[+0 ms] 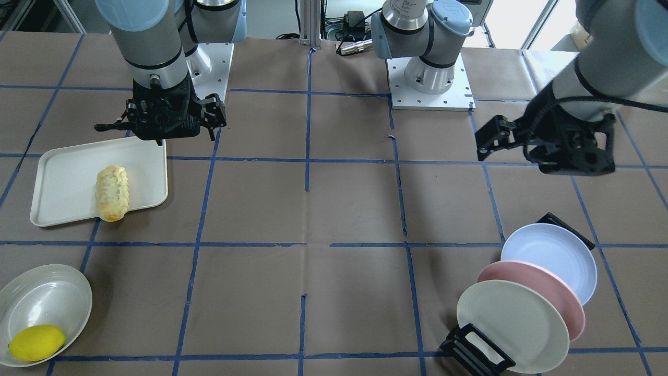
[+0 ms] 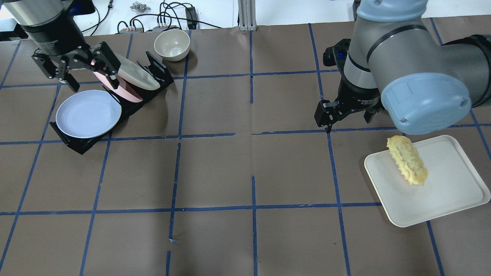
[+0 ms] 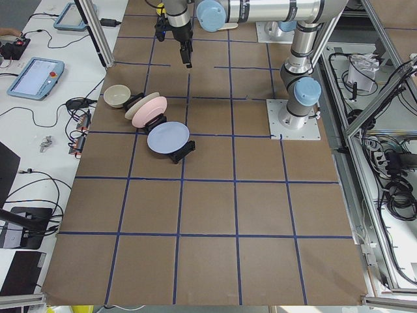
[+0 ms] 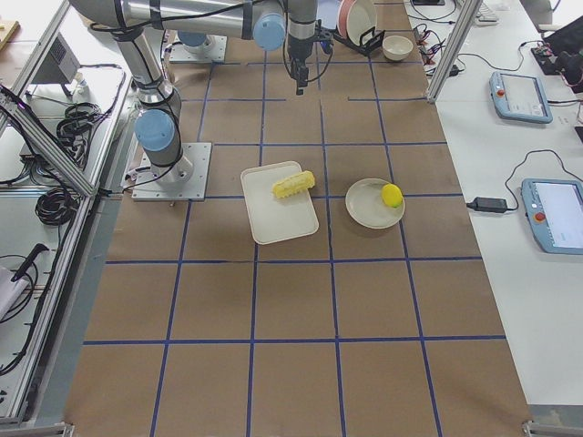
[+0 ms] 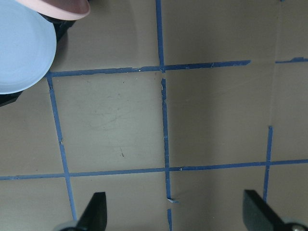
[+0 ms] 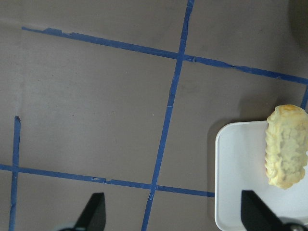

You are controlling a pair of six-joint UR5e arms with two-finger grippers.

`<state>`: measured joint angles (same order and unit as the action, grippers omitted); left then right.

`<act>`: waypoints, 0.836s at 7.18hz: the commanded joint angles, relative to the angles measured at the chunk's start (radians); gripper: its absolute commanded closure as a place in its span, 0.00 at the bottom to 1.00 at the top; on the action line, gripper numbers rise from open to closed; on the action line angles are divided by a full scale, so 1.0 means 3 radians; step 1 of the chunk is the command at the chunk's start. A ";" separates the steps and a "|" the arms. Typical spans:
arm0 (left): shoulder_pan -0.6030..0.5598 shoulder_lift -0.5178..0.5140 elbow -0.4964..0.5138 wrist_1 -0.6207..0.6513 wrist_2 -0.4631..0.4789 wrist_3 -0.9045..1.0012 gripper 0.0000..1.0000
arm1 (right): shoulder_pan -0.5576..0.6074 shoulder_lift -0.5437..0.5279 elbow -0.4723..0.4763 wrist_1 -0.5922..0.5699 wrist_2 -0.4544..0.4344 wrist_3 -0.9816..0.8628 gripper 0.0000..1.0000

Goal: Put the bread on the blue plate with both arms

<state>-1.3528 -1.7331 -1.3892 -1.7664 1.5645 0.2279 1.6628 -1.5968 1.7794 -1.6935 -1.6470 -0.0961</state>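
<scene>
The bread (image 1: 111, 192) lies on a cream tray (image 1: 62, 167), one end over the tray's rim; it also shows in the overhead view (image 2: 407, 160) and the right wrist view (image 6: 287, 147). The blue plate (image 2: 88, 114) leans in a black rack (image 2: 80, 143), the plate nearest the robot; it also shows in the front view (image 1: 553, 258) and the left wrist view (image 5: 21, 48). My left gripper (image 2: 93, 84) is open and empty, above the table beside the rack. My right gripper (image 2: 343, 117) is open and empty, above the table beside the tray's far corner.
A pink plate (image 2: 122, 90) and a cream plate (image 2: 138, 74) stand in the same rack behind the blue one. A small bowl (image 2: 172, 44) sits beyond the rack. A shallow bowl (image 1: 44, 292) holds a lemon (image 1: 36, 342) beyond the tray.
</scene>
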 commanded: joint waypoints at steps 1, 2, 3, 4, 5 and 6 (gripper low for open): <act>0.0438 -0.0123 -0.0002 0.0180 0.0026 0.0639 0.00 | 0.0000 0.0000 0.0000 -0.0005 -0.0007 -0.0012 0.00; 0.0662 -0.0184 0.0008 0.0207 0.0031 0.0899 0.00 | 0.0000 0.0000 0.0000 -0.0041 -0.0012 -0.0012 0.00; 0.0882 -0.0307 0.0054 0.0222 0.0026 0.1115 0.00 | 0.0000 0.0000 0.0000 -0.0041 -0.0007 -0.0002 0.00; 0.0985 -0.0515 0.0156 0.0369 0.0036 0.1461 0.00 | 0.0005 0.0000 0.0000 -0.0046 -0.0012 -0.0002 0.00; 0.1108 -0.0791 0.0329 0.0452 0.0036 0.1702 0.00 | 0.0005 -0.0010 0.0000 -0.0046 -0.0012 -0.0002 0.00; 0.1195 -0.1047 0.0568 0.0458 0.0031 0.1816 0.00 | 0.0000 -0.0005 -0.0005 -0.0046 -0.0007 -0.0002 0.00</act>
<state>-1.0321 -1.9559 -1.2919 -1.6434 1.5747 0.7098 1.6638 -1.5984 1.7791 -1.7070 -1.6501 -0.0967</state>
